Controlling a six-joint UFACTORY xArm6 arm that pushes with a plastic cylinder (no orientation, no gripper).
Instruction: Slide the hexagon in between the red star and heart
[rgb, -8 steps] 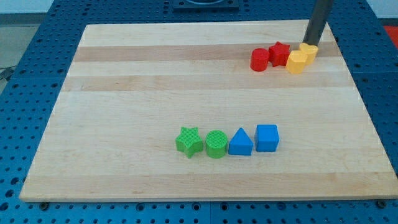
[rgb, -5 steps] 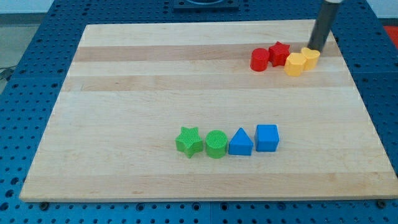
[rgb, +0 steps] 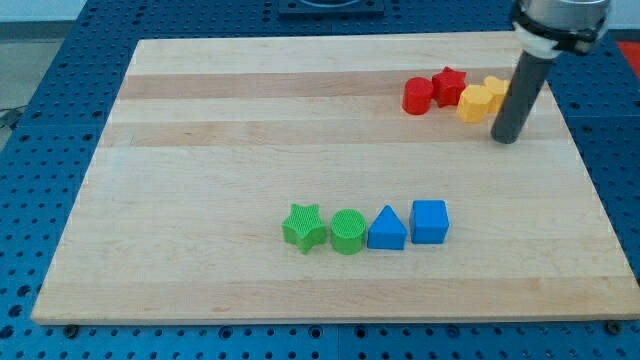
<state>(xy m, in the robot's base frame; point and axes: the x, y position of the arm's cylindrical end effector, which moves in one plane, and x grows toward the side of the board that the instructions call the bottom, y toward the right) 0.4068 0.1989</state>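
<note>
A yellow hexagon (rgb: 476, 102) lies near the board's top right, touching the red star (rgb: 450, 85) on its left. A second yellow block (rgb: 495, 89), likely the heart, sits just right of the hexagon and is partly hidden by the rod. A red cylinder (rgb: 417, 96) lies left of the star. My tip (rgb: 507, 138) rests on the board just below and right of the hexagon, apart from it.
A green star (rgb: 304, 226), green cylinder (rgb: 347, 232), blue triangle (rgb: 387, 229) and blue cube (rgb: 430, 221) form a row at the lower middle of the wooden board (rgb: 200, 150). The board's right edge is close to the tip.
My tip has moved from above the yellow blocks, round their right side, down to below and right of them. The yellow hexagon stayed in about the same place beside the red star.
</note>
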